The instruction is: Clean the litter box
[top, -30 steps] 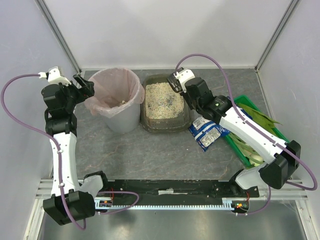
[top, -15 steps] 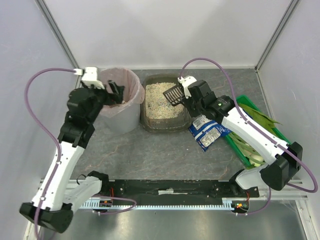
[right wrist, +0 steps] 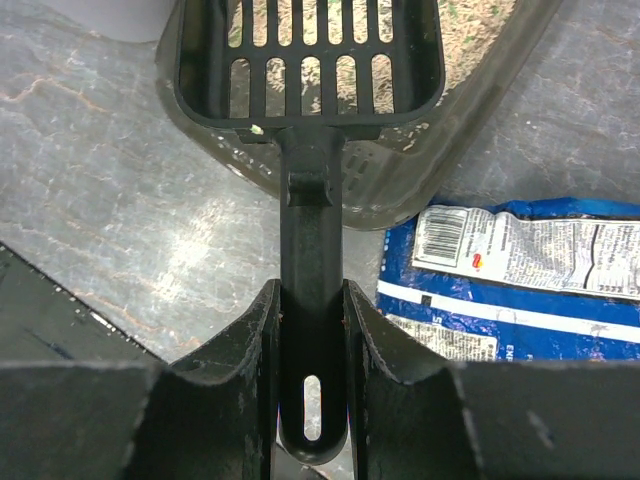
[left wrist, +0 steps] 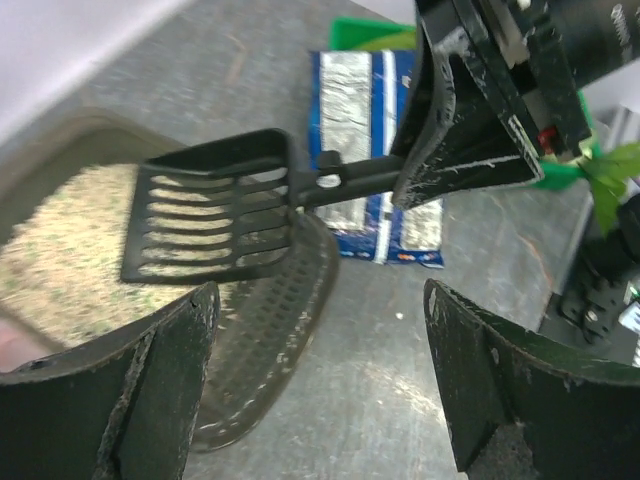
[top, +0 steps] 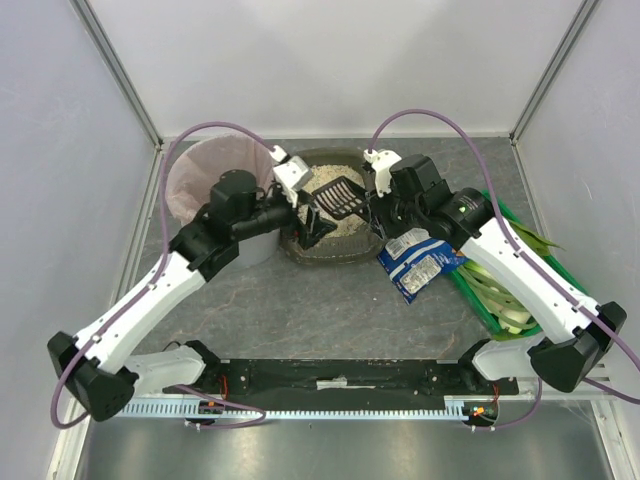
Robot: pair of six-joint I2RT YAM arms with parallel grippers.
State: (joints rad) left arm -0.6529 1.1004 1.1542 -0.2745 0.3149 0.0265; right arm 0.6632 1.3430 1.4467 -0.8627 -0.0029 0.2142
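The litter box [top: 335,253] is a dark tray of pale granules at the back centre. Its ribbed rim [left wrist: 270,340] shows in the left wrist view and its near edge [right wrist: 400,190] in the right wrist view. My right gripper [right wrist: 312,295] is shut on the handle of a black slotted scoop [right wrist: 310,60]. The scoop [top: 338,197] hangs level above the box's near part, with almost nothing in it. My left gripper [top: 312,225] is open and holds nothing. It hovers over the box's front rim, a little higher than the scoop [left wrist: 215,225], with its fingertips [left wrist: 190,330] wide apart.
A round pink-lined bin [top: 195,175] stands left of the box, partly behind my left arm. A blue and white packet [top: 420,265] lies right of the box. A green crate [top: 500,290] of vegetables sits at the far right. Walls close the back and sides.
My left arm swung right from the bin to the litter box's front rim. The right gripper held the scoop above the granules and drew it toward the near edge.
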